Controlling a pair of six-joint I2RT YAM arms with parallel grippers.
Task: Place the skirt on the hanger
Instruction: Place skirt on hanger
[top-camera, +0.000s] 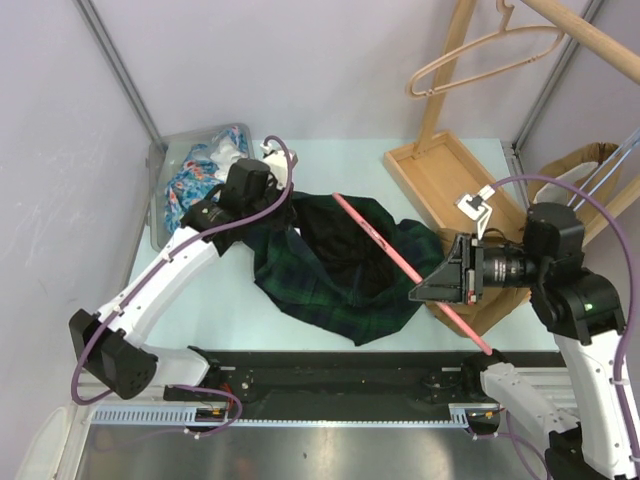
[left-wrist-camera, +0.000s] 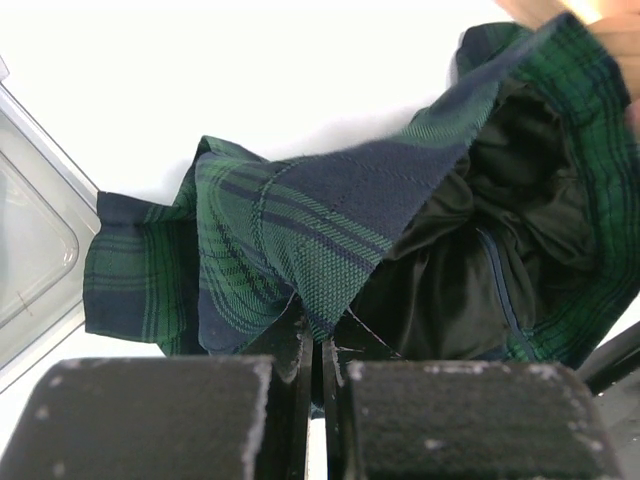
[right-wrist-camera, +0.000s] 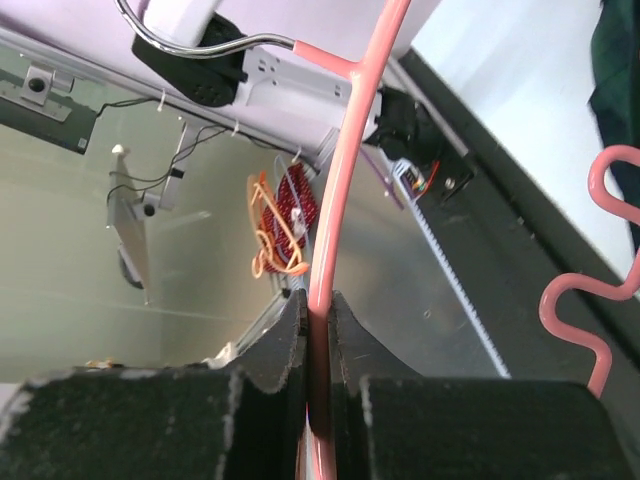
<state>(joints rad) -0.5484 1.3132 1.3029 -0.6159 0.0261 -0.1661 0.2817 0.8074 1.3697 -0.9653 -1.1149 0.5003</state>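
The skirt (top-camera: 345, 285) is dark green and navy plaid with a black lining, and lies spread mid-table. My left gripper (top-camera: 272, 212) is shut on a fold of its plaid edge (left-wrist-camera: 300, 220); in the left wrist view the cloth runs down between the closed jaws of the left gripper (left-wrist-camera: 321, 335). The pink hanger (top-camera: 385, 243) slants across the skirt's right part. My right gripper (top-camera: 418, 292) is shut on the hanger's thin pink rod (right-wrist-camera: 345, 180), as the right wrist view shows at the right gripper (right-wrist-camera: 318, 310). Its metal hook (right-wrist-camera: 200, 45) points up.
A clear bin (top-camera: 157, 200) with colourful clothes stands at the back left, close to the left wrist. A wooden tray stand (top-camera: 450, 180) rises at the back right with a wooden hanger (top-camera: 490, 50) on its rail. A paper bag (top-camera: 590, 165) sits beyond the right arm.
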